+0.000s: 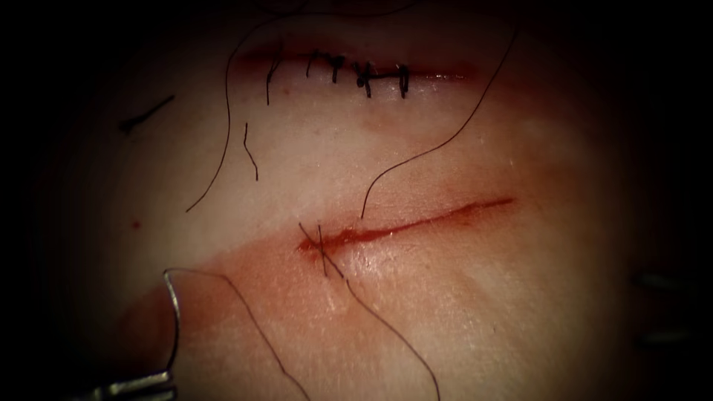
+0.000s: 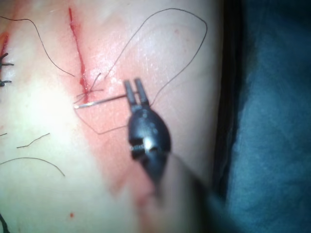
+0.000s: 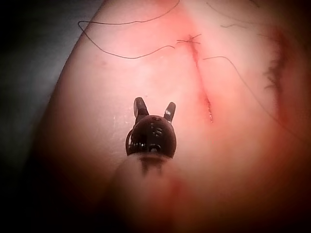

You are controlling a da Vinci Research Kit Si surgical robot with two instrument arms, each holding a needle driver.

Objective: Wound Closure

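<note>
Left tool [image 2: 135, 86] fingers clamp the needle [image 1: 174, 312] near its tip, clear of the tissue [image 1: 460, 297], left of the cut [image 1: 405, 226]. Right tool [image 3: 154, 109] fingers spread wide, empty. Thread [image 1: 386, 327] trails from the stitch, cut off at the frame's edge.

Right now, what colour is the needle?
Shiny silver needle, clearest in the endoscope view.

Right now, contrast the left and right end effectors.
The left end effector grips the needle near one end; the right end effector holds nothing. Left's jaws are shut, right's spread open. The needle is out of the tissue, left of the cut. Both are needle drivers.
</note>
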